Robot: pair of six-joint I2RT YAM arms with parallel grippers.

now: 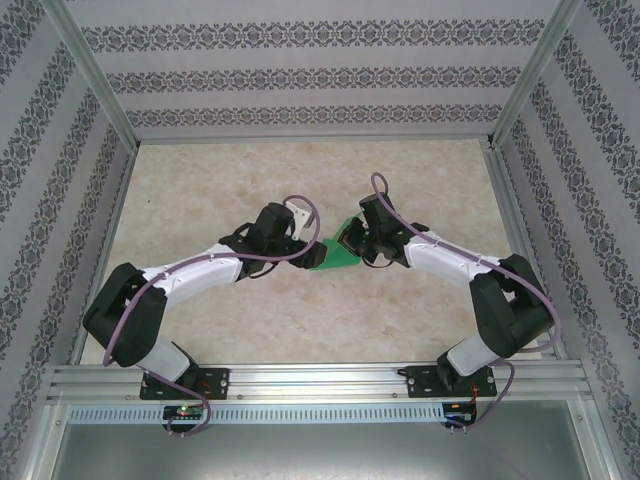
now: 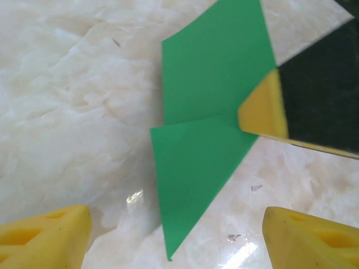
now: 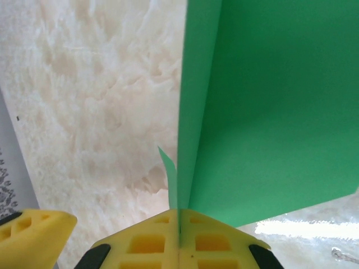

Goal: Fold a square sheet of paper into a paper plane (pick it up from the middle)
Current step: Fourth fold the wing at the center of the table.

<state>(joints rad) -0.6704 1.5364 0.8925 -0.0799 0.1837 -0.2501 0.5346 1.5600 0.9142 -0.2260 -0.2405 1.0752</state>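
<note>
Midway through the folding, by the look of it: the right gripper (image 3: 179,238) is clamped on an edge of the green paper (image 2: 196,168) at the middle of the table (image 1: 200,180), while the left gripper (image 2: 176,232) stands open and empty just short of the sheet's sharp corner. Creased into two panels, the paper runs lengthwise between the grippers, its point toward the left one. The next fold likely needs the left gripper on a free flap, the right's pinch as anchor.
</note>
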